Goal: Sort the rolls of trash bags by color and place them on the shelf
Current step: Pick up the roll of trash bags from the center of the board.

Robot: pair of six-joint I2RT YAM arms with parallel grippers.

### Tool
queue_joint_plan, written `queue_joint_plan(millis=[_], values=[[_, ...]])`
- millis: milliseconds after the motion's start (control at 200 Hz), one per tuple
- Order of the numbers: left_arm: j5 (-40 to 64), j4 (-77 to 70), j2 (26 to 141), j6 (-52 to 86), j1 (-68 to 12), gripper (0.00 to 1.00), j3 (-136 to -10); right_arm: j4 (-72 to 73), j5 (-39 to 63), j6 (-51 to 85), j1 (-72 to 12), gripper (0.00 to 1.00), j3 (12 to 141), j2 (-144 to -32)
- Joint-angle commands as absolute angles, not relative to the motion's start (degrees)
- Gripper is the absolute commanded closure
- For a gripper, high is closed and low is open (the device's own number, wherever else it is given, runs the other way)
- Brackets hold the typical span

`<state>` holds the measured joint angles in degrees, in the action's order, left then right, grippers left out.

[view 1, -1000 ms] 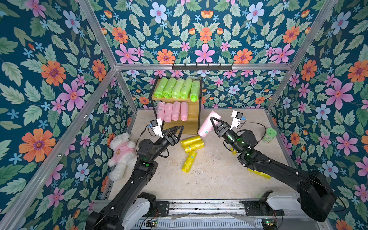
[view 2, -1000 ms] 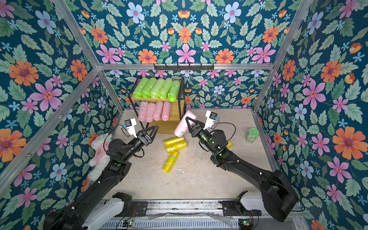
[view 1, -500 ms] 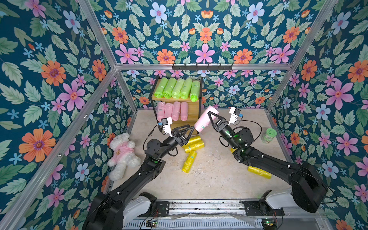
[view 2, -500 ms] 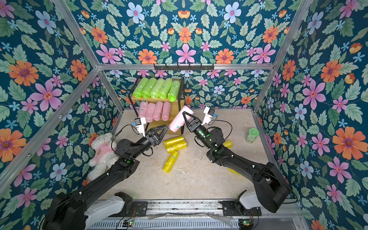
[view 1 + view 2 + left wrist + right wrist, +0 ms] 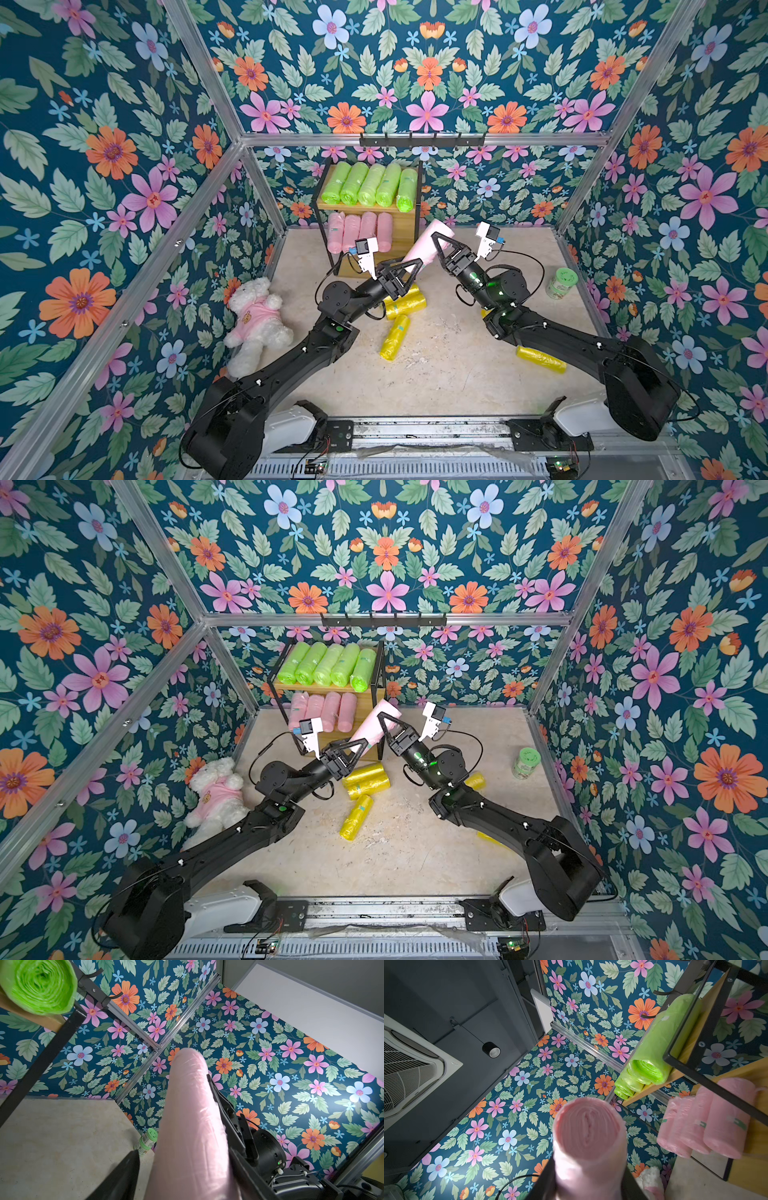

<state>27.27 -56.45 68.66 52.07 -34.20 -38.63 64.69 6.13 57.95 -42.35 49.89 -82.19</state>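
My right gripper [image 5: 433, 245] is shut on a pale pink roll [image 5: 428, 245], held tilted in the air just in front of the shelf [image 5: 328, 204]. My left gripper [image 5: 413, 266] is open with its jaws on either side of the roll's lower end. In the left wrist view a gap shows between one finger [image 5: 118, 1178] and the pink roll [image 5: 191, 1126]. The right wrist view looks along the held pink roll [image 5: 587, 1136] to its end face. Several green rolls [image 5: 370, 185] fill the top tier and several pink rolls [image 5: 359, 230] lie on the middle one. Several yellow rolls [image 5: 405, 301] lie on the floor.
A white teddy bear [image 5: 257, 320] in a pink shirt lies at the left wall. A green-lidded jar [image 5: 561, 282] stands by the right wall. One yellow roll [image 5: 540, 357] lies beside the right arm. A black hook rail [image 5: 422, 141] hangs above the shelf.
The right gripper carried the pink roll left toward the shelf. The left arm reached over the yellow rolls, and its jaws now straddle the roll's lower end, narrower than before.
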Motion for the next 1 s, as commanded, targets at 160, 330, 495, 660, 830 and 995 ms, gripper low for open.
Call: queue_joint_plan(millis=[160,330,495,660,830,995], values=[[26.59,-58.59,67.82,49.36,-34.28,0.55,-38.40,68.86,6.07,58.89,-42.11,0.64,49.84,-82.54],[22.62,-54.34,64.65,45.16,-34.19,0.62,-36.84,66.11,6.16,58.65,-41.22,0.37,49.07,-81.60],[15.80,-43.63,59.69,38.06,-34.01,0.64,-35.09,61.58,4.50,55.37,-39.83,0.17,45.99,-77.84],[4.70,-30.76,54.13,29.76,-34.01,0.64,-33.10,53.65,1.26,46.25,-39.08,0.16,42.66,-71.90],[-4.38,-23.86,53.55,25.42,-34.01,0.64,-32.95,44.14,-0.25,35.58,-39.09,0.15,42.24,-67.52],[-7.26,-23.12,58.27,23.78,-34.27,0.64,-36.11,39.98,-0.92,31.19,-39.04,0.15,42.00,-65.66]])
